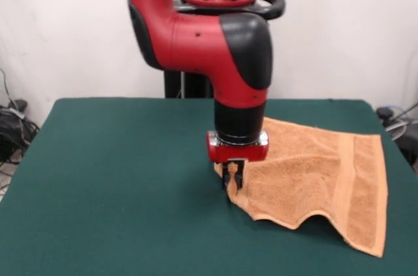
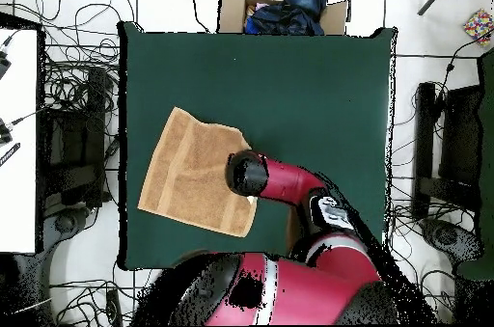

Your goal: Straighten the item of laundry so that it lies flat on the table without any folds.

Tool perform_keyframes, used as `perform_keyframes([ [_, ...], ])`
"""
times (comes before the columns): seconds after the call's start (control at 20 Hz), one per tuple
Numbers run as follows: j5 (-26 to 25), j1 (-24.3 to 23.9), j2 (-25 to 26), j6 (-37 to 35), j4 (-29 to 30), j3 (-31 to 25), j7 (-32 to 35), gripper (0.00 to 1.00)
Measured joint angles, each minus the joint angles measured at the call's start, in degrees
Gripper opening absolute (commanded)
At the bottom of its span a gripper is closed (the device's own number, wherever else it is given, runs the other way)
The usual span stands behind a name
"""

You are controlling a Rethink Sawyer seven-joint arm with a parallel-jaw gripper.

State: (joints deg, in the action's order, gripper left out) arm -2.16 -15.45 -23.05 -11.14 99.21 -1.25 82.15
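Jaws [image 1: 232, 176] apparently pinching towel [image 1: 320, 171] edge — towel rumpled.

**Clutter Lying Around the Work Area**

An open cardboard box [image 2: 282, 7] is sitting at the top edge of the overhead view, and dark blue cloth [image 2: 289, 10] is bulging out of it. Black cables [image 2: 72, 63] are trailing in loops over the white floor [image 2: 174, 0] on both sides. A white surface [image 2: 17, 140] is running down the left edge of that view. A small multicoloured object [image 2: 479, 25] is lying in the upper right corner. In the front view, a white wall [image 1: 65, 28] is standing behind everything, and dark cables [image 1: 13, 126] are bunching at the left edge.
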Motion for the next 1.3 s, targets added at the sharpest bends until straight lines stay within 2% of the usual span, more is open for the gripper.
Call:
perform_keyframes([
  [0.55, -1.7, 8.8, 2.2, 1.7, -4.6, 9.4, 0.0, 0.00],
  [0.7, -1.7, 9.1, 2.7, 3.7, -6.0, 11.0, 0.0, 0.00],
  [0.95, -1.7, 9.8, 3.5, 8.7, -9.3, 16.7, 0.0, 0.00],
  [1.3, -1.7, 12.9, 3.7, 10.9, -11.7, 24.9, 0.0, 0.00],
])
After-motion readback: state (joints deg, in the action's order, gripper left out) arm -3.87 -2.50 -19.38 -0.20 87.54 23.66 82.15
